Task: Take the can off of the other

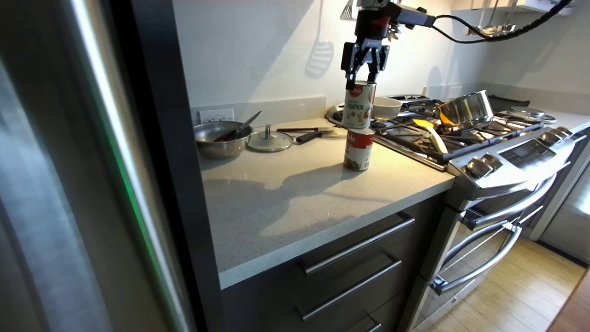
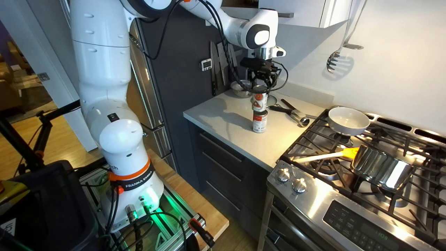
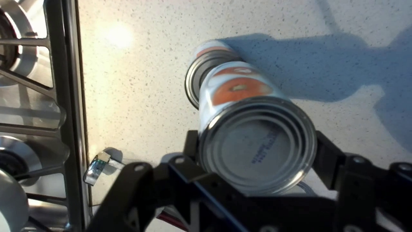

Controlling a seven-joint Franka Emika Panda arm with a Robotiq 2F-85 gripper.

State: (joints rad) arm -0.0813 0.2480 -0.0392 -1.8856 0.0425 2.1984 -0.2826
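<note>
Wrist view and both exterior views all take in part of the stove [image 2: 320,195], which in the exterior views stands right of the pale counter [image 1: 313,207]. A shiny steel pot [image 2: 381,169] sits on the stove, and a white bowl [image 2: 348,130] rests farther off and to its left. At the counter's far left is a metal bowl [image 1: 221,148]. Left of the stove, the black claw [image 1: 361,81] points down and is clenched on the pumpkin can [image 1: 358,107] near its top, with fingers [image 3: 325,158] against both sides. That can is roughly upright, over the red-banded can [image 1: 358,152], which stands upright on the counter. Part of the red-banded can's top shows past the pumpkin can in the wrist view; whether the two cans touch is hard to make out.
</note>
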